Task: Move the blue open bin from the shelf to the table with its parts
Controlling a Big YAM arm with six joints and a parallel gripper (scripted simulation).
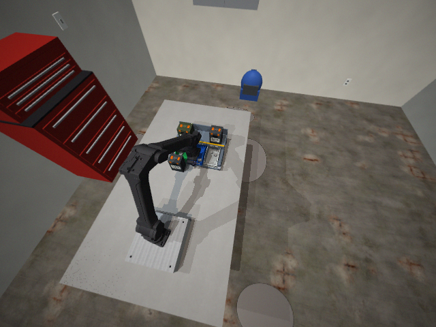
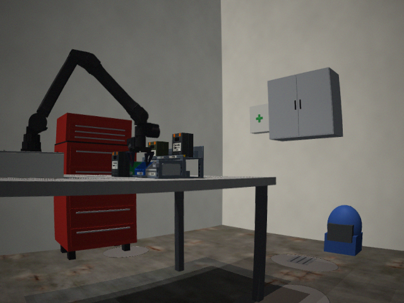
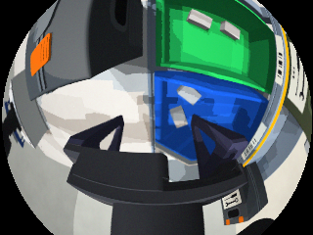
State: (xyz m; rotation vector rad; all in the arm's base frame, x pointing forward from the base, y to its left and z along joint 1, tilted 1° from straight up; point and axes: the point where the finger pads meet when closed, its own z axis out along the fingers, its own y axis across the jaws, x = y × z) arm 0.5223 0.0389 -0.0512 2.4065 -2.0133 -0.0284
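Note:
The blue open bin (image 3: pixel 209 114) sits in the shelf's lower level with two small grey parts (image 3: pixel 183 105) inside. It also shows in the top view (image 1: pixel 201 155) and in the exterior view (image 2: pixel 141 168). A green bin (image 3: pixel 211 35) with two grey parts sits right beside it. My gripper (image 3: pixel 156 118) is open and empty, straddling the blue bin's near wall: one finger is over the bin's inside, the other over the table outside. The arm's wrist (image 1: pixel 190 140) hides part of the bin from above.
The grey shelf (image 1: pixel 211 149) holds a grey bin (image 1: pixel 213 156) and two dark battery-like boxes on top (image 1: pixel 215 133) (image 1: pixel 184 128). Another dark box (image 1: pixel 176 161) stands on the table beside the bins. The arm's base plate (image 1: pixel 158 246) lies nearer the front.

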